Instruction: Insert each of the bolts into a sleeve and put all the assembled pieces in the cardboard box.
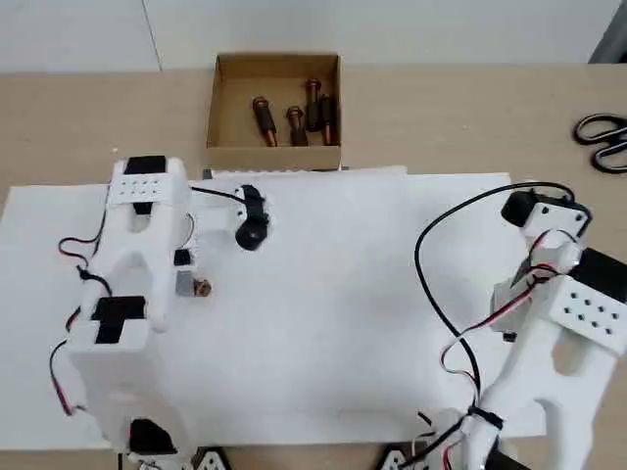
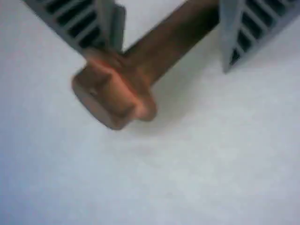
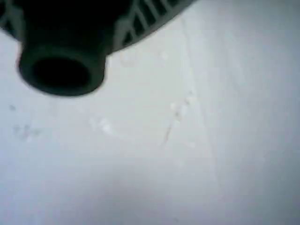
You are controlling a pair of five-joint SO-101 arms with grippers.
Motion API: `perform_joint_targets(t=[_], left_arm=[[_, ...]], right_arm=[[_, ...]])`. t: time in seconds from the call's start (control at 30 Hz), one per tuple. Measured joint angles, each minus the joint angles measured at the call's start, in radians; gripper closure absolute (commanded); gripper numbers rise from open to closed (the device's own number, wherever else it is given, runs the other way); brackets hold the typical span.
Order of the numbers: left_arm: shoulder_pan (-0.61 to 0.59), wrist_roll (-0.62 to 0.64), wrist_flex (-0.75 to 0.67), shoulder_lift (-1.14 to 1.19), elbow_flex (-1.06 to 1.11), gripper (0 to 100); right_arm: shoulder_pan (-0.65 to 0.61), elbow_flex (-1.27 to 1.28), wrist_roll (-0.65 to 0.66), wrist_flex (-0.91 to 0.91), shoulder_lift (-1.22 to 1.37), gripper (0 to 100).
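Left end effector (image 2: 171, 54) sits low around bolt (image 2: 117, 93); right end effector (image 3: 79, 23) clasps sleeve (image 3: 61, 70).

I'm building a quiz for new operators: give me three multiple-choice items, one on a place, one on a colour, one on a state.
1. Where is the cardboard box? A) beyond the white sheet B) on the sheet C) under the right arm
2. The bolt between the fingers of the left gripper is: A) silver B) copper C) black
3. The sleeve in the right gripper is: A) hollow, no bolt in it B) filled by a bolt C) in the box
Key: 1A, it stands past the sheet's far edge; 2B, its head and shaft show copper; 3A, its mouth is dark and open.
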Motion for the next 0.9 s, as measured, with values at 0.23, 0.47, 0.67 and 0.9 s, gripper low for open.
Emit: perform_joint_targets(t=[0.23, 0.47, 0.67, 0.9], left_arm=[[0.034, 0.000, 0.015, 0.000, 0.000, 87], [0.043, 0.000, 0.021, 0.000, 0.000, 92], [0.052, 0.000, 0.029, 0.002, 0.002, 97], [0.052, 0.000, 0.054, 0.002, 0.005, 100]], right_arm=[[0.000, 0.000, 0.003, 0.000, 0.000, 99.5], [0.000, 0.000, 0.003, -0.021, 0.000, 99.5], [-0.028, 0.000, 0.003, -0.021, 0.000, 99.5], [-0.068, 0.000, 0.003, -0.021, 0.000, 99.5]])
